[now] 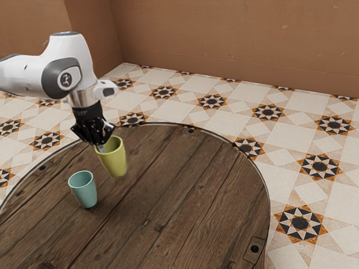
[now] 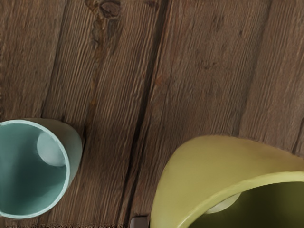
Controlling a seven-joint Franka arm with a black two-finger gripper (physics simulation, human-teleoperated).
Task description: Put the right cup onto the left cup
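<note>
The yellow-green cup (image 1: pixel 115 162) is tilted, with my gripper (image 1: pixel 101 148) shut on its wall at the rim, on the exterior view's left side of the cup. In the wrist view this yellow-green cup (image 2: pixel 213 166) looms large, close under the hand, and a dark fingertip (image 2: pixel 139 222) of the gripper touches its outer wall. Apart from it, the teal cup (image 1: pixel 84 190) stands upright on the wooden table, nearer the exterior view's lower left. The wrist view looks into the open mouth of the teal cup (image 2: pixel 33 166).
The round wooden table (image 1: pixel 179 196) has a metal rim with dark bolts near its edge. Patterned floor tiles (image 1: pixel 303 168) surround it, and a brown wall (image 1: pixel 241 39) rises behind.
</note>
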